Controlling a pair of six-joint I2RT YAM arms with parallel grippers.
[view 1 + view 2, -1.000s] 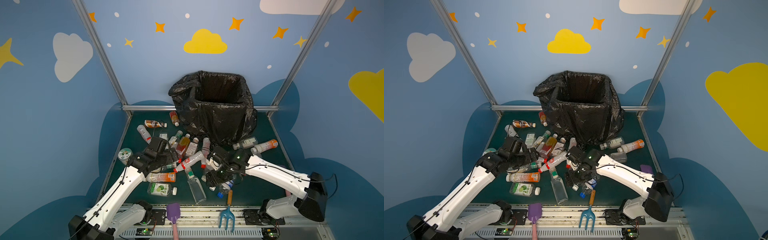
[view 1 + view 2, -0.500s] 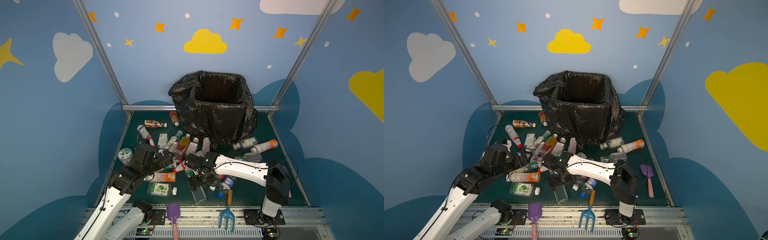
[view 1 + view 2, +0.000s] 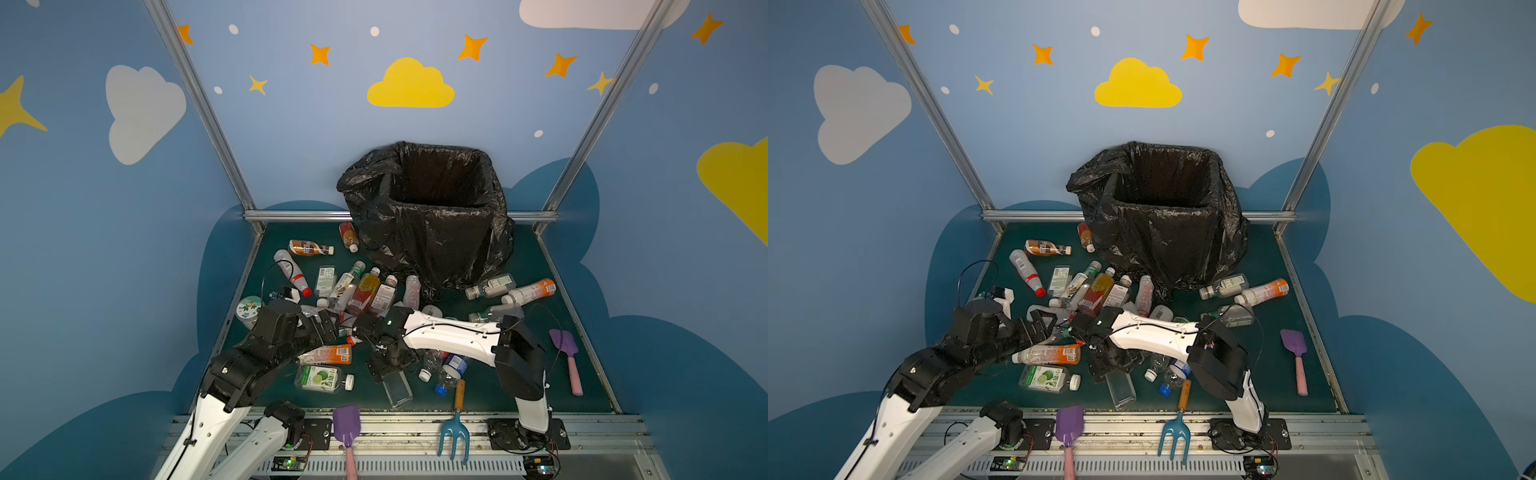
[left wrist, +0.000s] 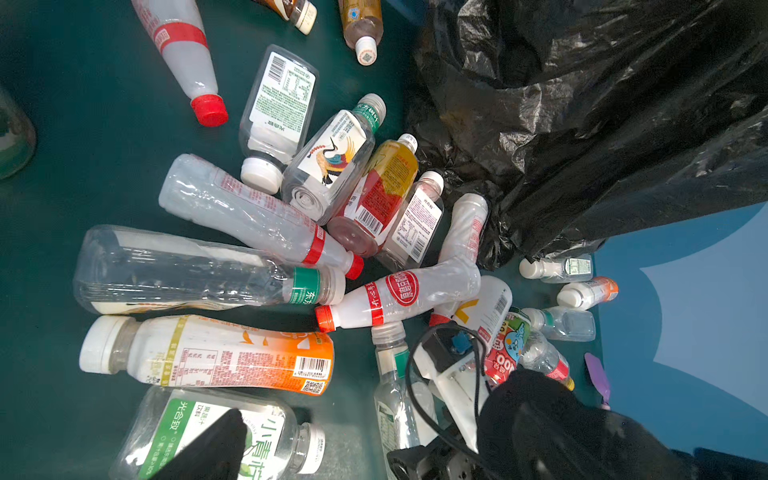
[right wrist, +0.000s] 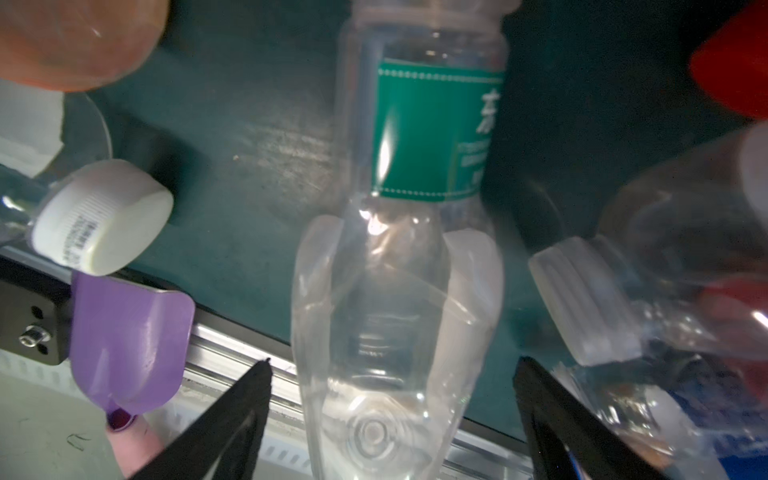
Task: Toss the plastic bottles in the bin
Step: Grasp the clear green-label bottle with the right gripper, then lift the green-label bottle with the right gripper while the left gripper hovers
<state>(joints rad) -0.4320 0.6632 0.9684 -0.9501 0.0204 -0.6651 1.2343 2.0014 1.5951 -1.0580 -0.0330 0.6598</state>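
Several plastic bottles (image 3: 365, 291) lie in a pile on the green floor in front of the bin (image 3: 432, 232), a big square tub lined with a black bag. My right gripper (image 3: 390, 361) points down near the front, open. A clear bottle with a green label (image 5: 399, 311) lies between its fingers (image 5: 232, 415) with gaps on both sides. That bottle (image 3: 398, 388) reaches toward the front rail. My left gripper (image 3: 329, 326) hovers open over the pile's front left, above an orange-labelled bottle (image 3: 328, 355) and a lime-labelled one (image 3: 322, 378). In the left wrist view the left gripper (image 4: 365, 432) holds nothing.
A purple shovel (image 3: 347, 419) and a blue rake (image 3: 455, 436) lie over the front rail. Another purple shovel (image 3: 565, 345) lies at the right. A round jar with a green-white lid (image 3: 248, 309) sits by the left wall. More bottles (image 3: 511, 291) lie right of the bin.
My right arm has swung left and toward the front, bringing its gripper over the clear bottle. My left arm has drawn back a little toward the front left.
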